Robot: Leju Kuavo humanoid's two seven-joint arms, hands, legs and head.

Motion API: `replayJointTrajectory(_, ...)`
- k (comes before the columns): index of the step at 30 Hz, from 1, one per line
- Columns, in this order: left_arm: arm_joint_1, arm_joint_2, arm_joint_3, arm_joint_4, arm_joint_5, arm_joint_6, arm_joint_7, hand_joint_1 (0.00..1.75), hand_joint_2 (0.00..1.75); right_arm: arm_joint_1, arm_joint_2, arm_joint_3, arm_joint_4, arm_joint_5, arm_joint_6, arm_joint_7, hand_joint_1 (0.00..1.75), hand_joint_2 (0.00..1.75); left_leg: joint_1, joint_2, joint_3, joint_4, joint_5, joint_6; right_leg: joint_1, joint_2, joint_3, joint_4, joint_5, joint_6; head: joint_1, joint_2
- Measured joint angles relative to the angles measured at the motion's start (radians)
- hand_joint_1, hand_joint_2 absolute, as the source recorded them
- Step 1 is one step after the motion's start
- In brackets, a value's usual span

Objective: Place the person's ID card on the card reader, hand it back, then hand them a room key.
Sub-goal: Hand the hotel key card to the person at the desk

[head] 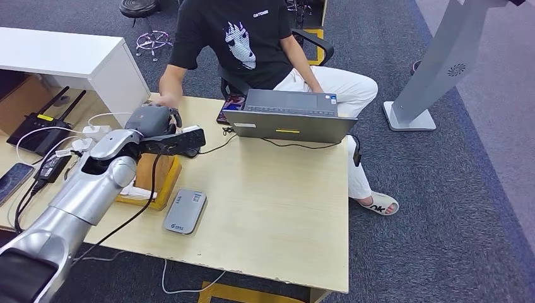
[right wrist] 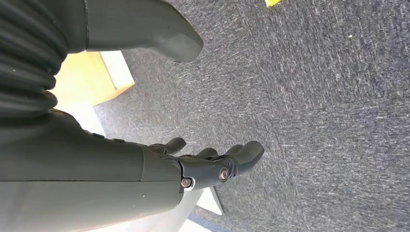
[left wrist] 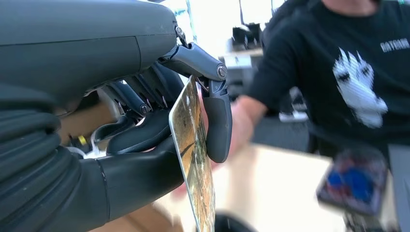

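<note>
At the far left corner of the pale wooden desk (head: 277, 189), the robot's left hand (head: 154, 123) is stretched out toward a seated person in a black printed T-shirt (head: 243, 38). Its fingers (left wrist: 217, 121) and thick grey thumb (left wrist: 140, 179) pinch a thin card with a glossy, yellowish printed face (left wrist: 193, 154), held on edge between them. Which card of the task it is cannot be read from the print. The person's hand (head: 167, 100) lies just beyond the robot's hand, close to the card; whether it touches the card cannot be told, as the wrist view is blurred there.

Beneath the silver left forearm (head: 94, 183) sits a small yellow-sided wooden box (head: 154, 183), and just beside it, nearer the desk's front edge, lies a flat grey rectangular card reader (head: 185, 211) with nothing on top. An open grey laptop (head: 290, 117) stands in front of the person. A black router with two antennas (head: 41, 129) and a white power strip (head: 94, 134) sit on the lower surface to the left.

The right hand (right wrist: 212, 166) hangs over dark grey carpet (right wrist: 314, 121), its fingers apart and lightly bent, holding nothing.
</note>
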Motion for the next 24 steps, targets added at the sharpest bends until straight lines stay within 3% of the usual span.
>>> replayJointTrajectory(11, -0.162, -0.039, 0.049, 0.035, -0.104, 0.040, 0.059, 1.75, 1.75, -0.001, 0.000, 0.000, 0.000, 0.023, 0.001, 0.012, 0.00, 1.75, 0.000, 0.000, 0.000, 0.000, 0.000, 0.000, 0.000, 0.000, 0.000, 0.000, 0.001, 0.000, 0.000, 0.000)
replayJointTrajectory(20, -0.139, -0.079, 0.142, 0.012, -0.088, 0.176, 0.048, 1.75, 1.75, -0.001, 0.000, 0.000, 0.000, 0.035, 0.006, 0.013, 0.00, 1.75, 0.000, 0.000, 0.000, 0.000, 0.000, 0.000, 0.000, 0.000, 0.000, 0.000, 0.001, 0.000, 0.000, 0.000)
replayJointTrajectory(21, -0.133, -0.080, 0.153, 0.005, -0.092, 0.186, 0.047, 1.51, 1.75, -0.001, 0.000, 0.000, 0.000, 0.037, 0.007, 0.012, 0.00, 1.75, 0.000, 0.000, 0.000, 0.000, 0.000, 0.000, 0.000, 0.000, 0.000, 0.000, 0.001, 0.000, 0.000, 0.000)
replayJointTrajectory(24, -0.119, -0.083, 0.181, -0.011, -0.103, 0.203, 0.044, 0.21, 1.75, -0.001, 0.000, 0.000, 0.000, 0.039, 0.009, 0.012, 0.00, 1.75, 0.000, 0.000, 0.000, 0.000, 0.000, 0.000, 0.000, 0.000, 0.000, 0.000, 0.001, 0.000, 0.000, 0.000)
